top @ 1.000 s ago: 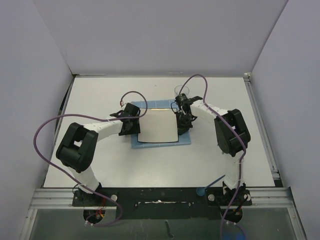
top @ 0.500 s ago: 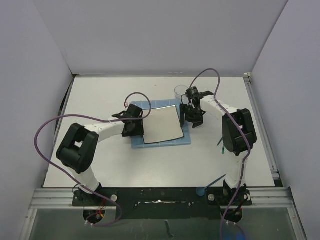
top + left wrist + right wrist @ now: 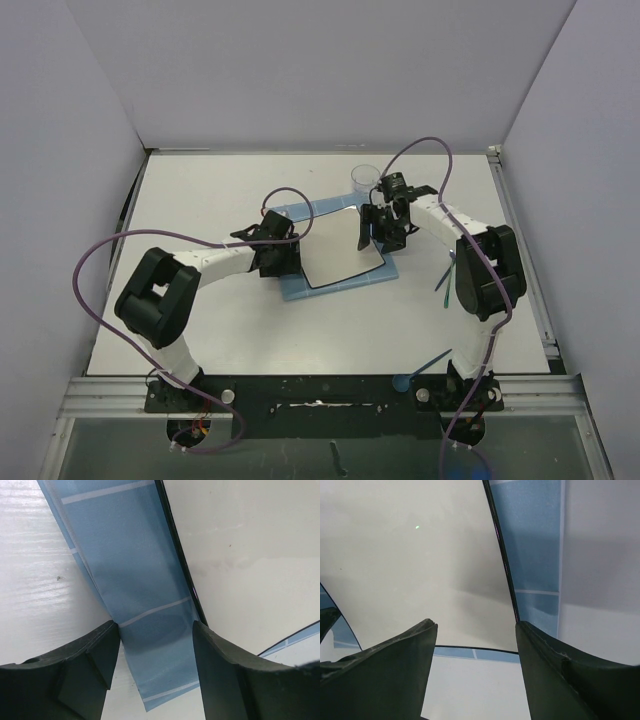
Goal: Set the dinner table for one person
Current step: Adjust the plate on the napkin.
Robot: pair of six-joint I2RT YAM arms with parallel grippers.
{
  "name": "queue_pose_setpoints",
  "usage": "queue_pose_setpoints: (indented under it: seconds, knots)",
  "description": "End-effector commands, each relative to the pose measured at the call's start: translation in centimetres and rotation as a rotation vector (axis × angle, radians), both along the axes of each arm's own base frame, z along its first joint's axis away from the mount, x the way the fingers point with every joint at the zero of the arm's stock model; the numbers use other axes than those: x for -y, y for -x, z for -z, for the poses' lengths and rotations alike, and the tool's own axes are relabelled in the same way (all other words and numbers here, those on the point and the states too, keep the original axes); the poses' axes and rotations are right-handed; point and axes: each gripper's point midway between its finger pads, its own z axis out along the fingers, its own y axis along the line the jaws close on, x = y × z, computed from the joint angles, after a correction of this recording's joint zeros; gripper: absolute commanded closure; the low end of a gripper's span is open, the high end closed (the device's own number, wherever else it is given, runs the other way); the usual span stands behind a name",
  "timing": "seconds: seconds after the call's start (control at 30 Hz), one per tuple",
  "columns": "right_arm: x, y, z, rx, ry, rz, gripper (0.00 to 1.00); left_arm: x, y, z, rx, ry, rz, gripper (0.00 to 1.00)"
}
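Left gripper (image 3: 155,630) straddles placemat (image 3: 125,555) beside plate (image 3: 250,540).

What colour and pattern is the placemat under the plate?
Placemat: blue, thin white lines; left wrist view.

The placemat (image 3: 145,580) lies askew in the middle of the counter (image 3: 200,200), and the plate (image 3: 340,250) lies on it, covering most of it. My left jaws straddle the strip of placemat along the plate's left edge. My right jaws straddle the plate's edge at its near right corner. The cup (image 3: 362,180) stands on the counter just behind the plate's far right corner. A thin stick (image 3: 445,274) lies on the counter right of the placemat.
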Motion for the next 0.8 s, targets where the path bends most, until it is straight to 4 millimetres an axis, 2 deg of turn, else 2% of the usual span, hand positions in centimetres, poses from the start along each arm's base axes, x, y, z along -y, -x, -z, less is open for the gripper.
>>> queue_pose_setpoints:
  seconds: [0.0,0.3,0.47,0.6,0.63,0.67,0.77]
  knots:
    - [-0.5,-0.7,-1.6,0.056,-0.053,0.004,0.36,1.6,-0.3,-1.7,0.033,0.083,0.011,0.43]
    - [-0.5,0.7,0.1,0.019,-0.06,-0.001,0.37,1.1,-0.1,-1.9,0.036,0.076,-0.008,0.45]
    - [-0.1,1.7,1.3,-0.005,-0.049,-0.001,0.37,0.4,-0.3,-2.8,0.06,0.057,-0.031,0.45]
    - [-0.1,1.8,1.6,-0.009,-0.053,-0.002,0.39,-0.3,-0.8,-3.6,0.084,0.047,-0.049,0.45]
    - [-0.2,1.7,1.4,-0.006,-0.054,-0.001,0.4,-0.4,-0.9,-3.7,0.086,0.048,-0.051,0.45]
    - [-0.1,1.6,1.3,0.0,-0.054,-0.001,0.48,-0.5,-1.0,-3.8,0.087,0.049,-0.055,0.45]
    - [0.1,1.0,0.7,0.011,-0.039,0.004,0.77,-0.8,-1.2,-4.1,0.095,0.034,-0.061,0.46]
